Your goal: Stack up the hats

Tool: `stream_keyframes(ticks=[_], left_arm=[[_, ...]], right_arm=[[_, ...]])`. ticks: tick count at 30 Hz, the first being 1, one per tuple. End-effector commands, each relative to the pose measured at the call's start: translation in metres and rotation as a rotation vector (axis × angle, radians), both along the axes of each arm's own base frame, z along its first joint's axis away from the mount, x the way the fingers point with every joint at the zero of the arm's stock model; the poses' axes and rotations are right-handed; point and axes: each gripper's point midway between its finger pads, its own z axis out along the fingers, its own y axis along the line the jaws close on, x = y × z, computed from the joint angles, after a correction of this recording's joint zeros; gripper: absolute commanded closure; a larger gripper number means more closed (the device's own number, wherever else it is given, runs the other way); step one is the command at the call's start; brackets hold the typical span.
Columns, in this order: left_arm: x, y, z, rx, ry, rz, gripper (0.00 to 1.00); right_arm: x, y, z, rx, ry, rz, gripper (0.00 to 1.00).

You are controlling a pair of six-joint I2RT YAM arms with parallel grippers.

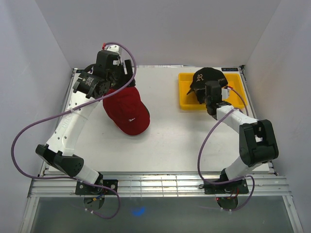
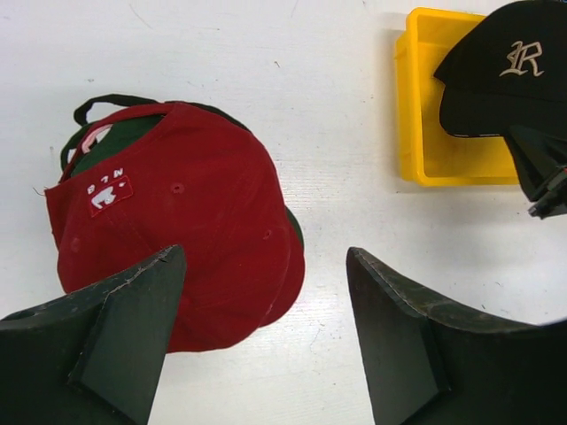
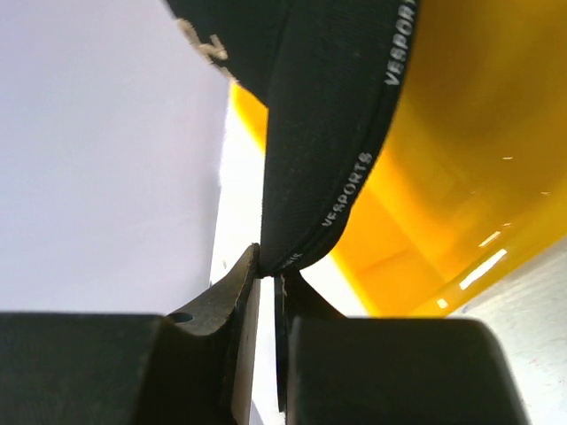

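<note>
The right gripper (image 3: 266, 270) is pinched tight on the rim of the black cap (image 3: 319, 133), holding it over the yellow tray (image 3: 443, 204) at the far right. The left gripper (image 2: 266, 261) hangs with its jaws spread wide, gripping nothing. The white tabletop (image 1: 180, 141) is boxed in by pale walls (image 1: 160, 29). The red cap (image 2: 195, 212) lies on the tabletop just below the left gripper, over a dark green cap (image 2: 102, 150) whose edge peeks out; the black cap is well apart to their right
</note>
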Motion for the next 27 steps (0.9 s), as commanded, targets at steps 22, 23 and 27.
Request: stream_keyframes(ticks=[22, 23, 27], left_arm=[[-0.007, 0.142, 0.007, -0.034, -0.016, 0.44, 0.14], [-0.009, 0.144, 0.007, -0.04, -0.013, 0.453, 0.14], [-0.015, 0.159, 0.012, -0.044, -0.016, 0.498, 0.14]], right_arm=[[-0.092, 0.186, 0.287, 0.18, -0.694, 0.883, 0.92], [-0.094, 0.197, 0.293, 0.189, -0.706, 0.906, 0.92], [-0.122, 0.245, 0.293, 0.262, -0.713, 1.017, 0.92]])
